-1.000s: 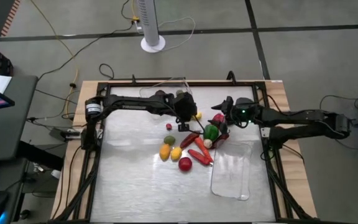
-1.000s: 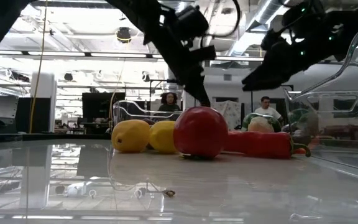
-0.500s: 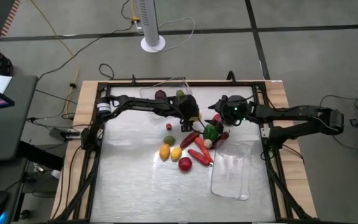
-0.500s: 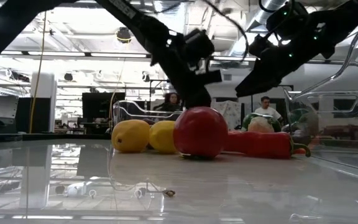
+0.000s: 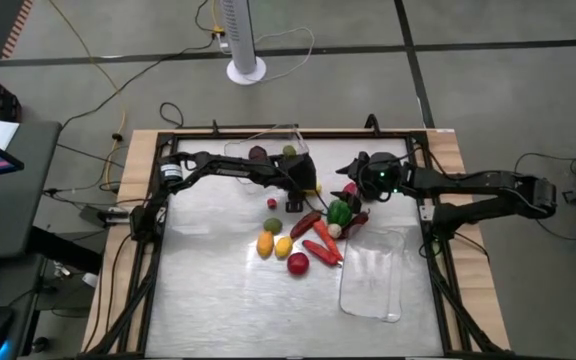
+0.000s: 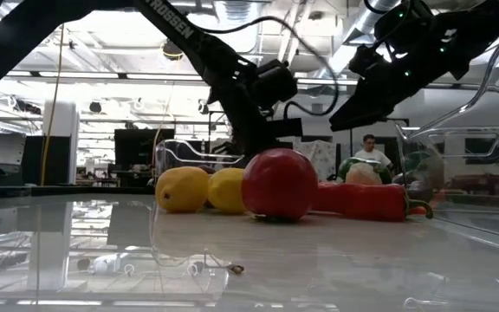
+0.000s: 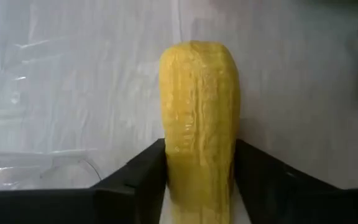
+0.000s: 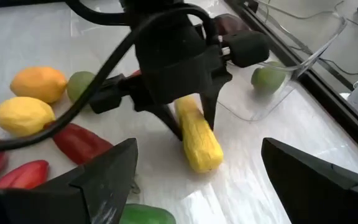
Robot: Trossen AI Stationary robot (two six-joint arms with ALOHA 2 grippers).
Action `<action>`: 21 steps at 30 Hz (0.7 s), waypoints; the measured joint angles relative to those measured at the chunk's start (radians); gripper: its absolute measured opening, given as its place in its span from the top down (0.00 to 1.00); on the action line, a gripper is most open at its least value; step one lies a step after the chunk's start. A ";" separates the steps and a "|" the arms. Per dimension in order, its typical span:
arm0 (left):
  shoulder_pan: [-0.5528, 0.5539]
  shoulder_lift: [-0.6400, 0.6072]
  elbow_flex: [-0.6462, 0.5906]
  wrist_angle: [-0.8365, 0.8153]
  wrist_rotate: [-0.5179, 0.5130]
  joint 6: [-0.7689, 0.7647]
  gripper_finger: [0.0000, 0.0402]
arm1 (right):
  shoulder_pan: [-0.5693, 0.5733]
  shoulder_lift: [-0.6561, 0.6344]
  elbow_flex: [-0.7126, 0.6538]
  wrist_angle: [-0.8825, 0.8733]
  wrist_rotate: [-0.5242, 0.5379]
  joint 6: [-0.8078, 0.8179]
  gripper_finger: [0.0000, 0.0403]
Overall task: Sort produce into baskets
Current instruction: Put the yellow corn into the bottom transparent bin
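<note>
My left gripper (image 5: 308,185) is shut on a yellow ribbed banana-like piece (image 7: 197,106) at the table's far middle, beside the far clear tub (image 5: 268,140). That tub holds a dark purple piece (image 5: 258,153) and a green one (image 5: 289,151). My right gripper (image 5: 348,186) is open and empty, just right of the yellow piece (image 8: 197,146) and above the produce heap. The heap lies on the table: green pepper (image 5: 340,212), red peppers (image 5: 306,223), red apple (image 5: 298,264), yellow lemon (image 5: 284,246), orange fruit (image 5: 265,243). My left gripper pinches the yellow piece's middle between its two fingers (image 7: 145,171), one on each long side. The fingers come slanting down from the table's left and lie along the piece. The piece lies flat on the table top.
A second clear tub (image 5: 373,290) lies at the near right of the table. A black frame (image 5: 158,260) runs round the table. A small red piece (image 5: 271,203) and a green round one (image 5: 273,225) lie left of the heap. People show in the room behind (image 6: 371,152).
My left gripper has come down toward the table at the yellow piece and has tipped. My right gripper has barely moved. The produce heap has stayed where it was.
</note>
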 joint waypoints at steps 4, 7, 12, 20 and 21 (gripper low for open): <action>-0.002 0.000 0.001 -0.009 -0.001 0.005 0.74 | 0.000 0.000 0.000 0.003 0.000 -0.002 0.08; -0.006 -0.004 0.001 -0.009 -0.005 0.006 0.76 | 0.000 0.000 0.000 0.004 0.000 0.003 0.08; -0.024 -0.010 0.024 -0.064 -0.068 0.035 0.76 | -0.001 0.000 0.000 0.003 0.000 0.004 0.08; -0.041 -0.031 0.188 -0.243 -0.136 0.070 0.73 | -0.006 -0.067 0.000 -0.019 0.012 0.000 0.08; -0.041 -0.033 0.206 -0.267 -0.136 0.068 0.73 | -0.003 -0.083 0.000 -0.023 0.020 0.000 0.08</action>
